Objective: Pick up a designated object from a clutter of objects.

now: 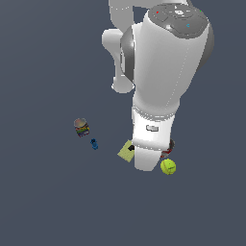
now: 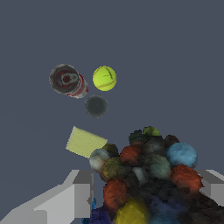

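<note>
The designated object (image 2: 148, 183), a dark lumpy thing with blue, orange, yellow and black patches, fills the space between my fingers in the wrist view. My gripper (image 2: 146, 192) is shut on it, one grey finger (image 2: 81, 197) on each side. The rest of the clutter looks small and far below it on the floor. In the exterior view my arm (image 1: 153, 96) hides the object.
On the floor lie a red-white can (image 2: 68, 81), a yellow tennis ball (image 2: 104, 78) (image 1: 168, 166), a grey disc (image 2: 96, 106) and a yellow-green flat pad (image 2: 85, 142) (image 1: 127, 151). A rainbow-striped can (image 1: 81, 127) and a tiny blue piece (image 1: 94, 143) sit toward the exterior view's left.
</note>
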Robot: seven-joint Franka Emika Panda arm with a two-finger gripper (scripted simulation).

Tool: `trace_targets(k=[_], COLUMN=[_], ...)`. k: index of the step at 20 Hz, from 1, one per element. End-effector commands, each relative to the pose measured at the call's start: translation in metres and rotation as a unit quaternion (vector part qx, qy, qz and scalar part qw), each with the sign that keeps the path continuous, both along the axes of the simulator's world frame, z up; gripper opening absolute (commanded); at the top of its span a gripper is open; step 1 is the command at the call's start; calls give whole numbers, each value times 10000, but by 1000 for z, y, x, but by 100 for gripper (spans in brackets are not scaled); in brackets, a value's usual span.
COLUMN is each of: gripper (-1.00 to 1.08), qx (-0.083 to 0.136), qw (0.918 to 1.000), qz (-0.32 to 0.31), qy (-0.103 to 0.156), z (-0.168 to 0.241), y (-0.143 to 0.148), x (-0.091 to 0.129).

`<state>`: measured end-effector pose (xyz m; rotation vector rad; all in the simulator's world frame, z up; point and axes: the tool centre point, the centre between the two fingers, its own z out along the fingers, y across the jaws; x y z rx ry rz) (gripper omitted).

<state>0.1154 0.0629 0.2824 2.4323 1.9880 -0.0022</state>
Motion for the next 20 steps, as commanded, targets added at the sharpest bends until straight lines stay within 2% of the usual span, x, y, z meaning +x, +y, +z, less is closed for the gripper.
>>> trace_targets(k=[1, 10, 20], gripper=[-100, -100, -100], qx=[5, 11, 7], qw=[10000, 10000, 10000], qz=[3, -1, -10], qy=[-4, -5, -5], z=[29, 116, 155], y=[-9, -39, -54], x=[-4, -13, -14])
